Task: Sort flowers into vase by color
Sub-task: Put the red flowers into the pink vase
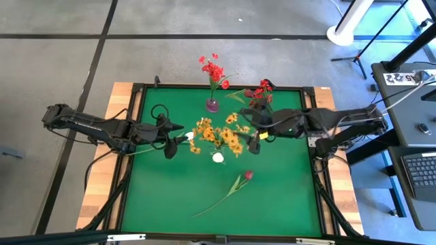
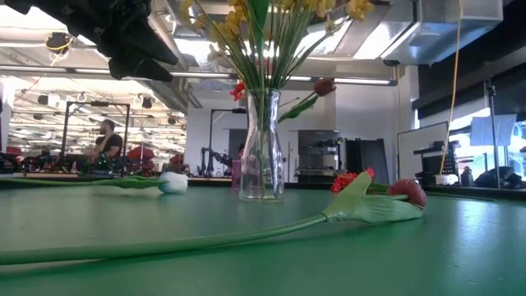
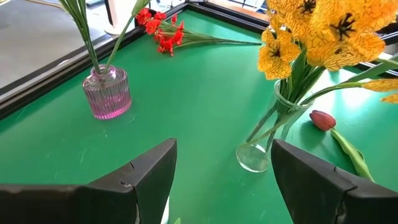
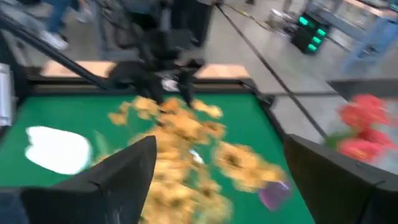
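A clear glass vase (image 2: 261, 156) stands mid-table and holds the yellow-orange sprays (image 1: 219, 134). A small pink vase (image 1: 212, 104) toward the far edge holds a red spray (image 1: 214, 70). Another red spray (image 1: 261, 92) lies at the far right. One white tulip bud (image 2: 173, 182) lies on the table left of the clear vase. A second white bud (image 1: 218, 158) shows at that vase's near side. A dark magenta tulip (image 1: 248, 175) lies toward the near edge. My left gripper (image 1: 178, 133) hangs open above the first white bud. My right gripper (image 1: 257, 138) is open just right of the yellow sprays.
The green table has a raised black rim (image 1: 136, 87). The magenta tulip's long stalk (image 2: 205, 242) runs across the near part of the table. A person sits far behind the table (image 2: 107, 140). A desk with a laptop stands off the table's right side (image 1: 419, 170).
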Motion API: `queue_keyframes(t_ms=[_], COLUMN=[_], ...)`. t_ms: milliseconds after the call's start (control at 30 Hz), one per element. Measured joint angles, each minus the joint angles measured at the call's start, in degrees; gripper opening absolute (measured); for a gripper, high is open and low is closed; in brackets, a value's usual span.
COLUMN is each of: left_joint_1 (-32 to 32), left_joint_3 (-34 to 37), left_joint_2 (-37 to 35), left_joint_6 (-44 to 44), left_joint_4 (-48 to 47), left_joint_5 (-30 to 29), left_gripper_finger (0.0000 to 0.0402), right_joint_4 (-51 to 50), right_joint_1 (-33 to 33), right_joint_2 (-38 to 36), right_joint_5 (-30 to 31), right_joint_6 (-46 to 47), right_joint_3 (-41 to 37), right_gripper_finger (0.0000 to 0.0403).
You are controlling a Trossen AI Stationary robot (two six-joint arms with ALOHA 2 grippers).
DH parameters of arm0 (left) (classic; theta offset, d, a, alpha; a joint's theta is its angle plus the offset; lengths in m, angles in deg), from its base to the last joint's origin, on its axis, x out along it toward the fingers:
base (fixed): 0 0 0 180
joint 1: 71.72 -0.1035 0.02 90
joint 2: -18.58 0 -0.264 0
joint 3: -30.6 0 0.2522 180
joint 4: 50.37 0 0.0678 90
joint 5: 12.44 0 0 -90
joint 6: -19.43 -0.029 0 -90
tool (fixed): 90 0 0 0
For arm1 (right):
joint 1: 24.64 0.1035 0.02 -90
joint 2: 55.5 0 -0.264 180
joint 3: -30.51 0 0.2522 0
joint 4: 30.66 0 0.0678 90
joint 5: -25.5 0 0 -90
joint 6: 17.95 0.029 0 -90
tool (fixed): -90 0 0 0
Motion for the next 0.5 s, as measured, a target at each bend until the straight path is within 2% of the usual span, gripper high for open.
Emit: queue_keyframes(t_ms=[67,233,333,433,500], left_joint_1=[0.0,0.0,0.0,0.0,0.0], left_joint_3=[0.0,0.0,0.0,0.0,0.0], left_joint_2=[0.0,0.0,0.0,0.0,0.0], left_joint_6=[0.1,0.2,0.5,1.1,1.2], left_joint_4=[-0.5,-0.8,-0.8,-0.9,-0.8], left_joint_5=[0.0,0.0,0.0,0.0,0.0], left_gripper_finger=[0.0254,0.0254,0.0254,0.0254,0.0254], right_joint_4=[-4.9,-9.2,-13.7,-22.7,-30.8], right_joint_1=[0.0,0.0,0.0,-0.6,-2.2], right_joint_2=[-0.4,-3.7,-6.3,-8.2,-8.4], right_joint_5=[2.1,6.4,11.9,18.3,20.4], right_joint_6=[0.9,2.1,4.2,11.1,17.2], right_joint_3=[2.5,4.8,4.8,4.8,4.8], right_gripper_finger=[0.0349,0.0349,0.0349,0.0349,0.0349])
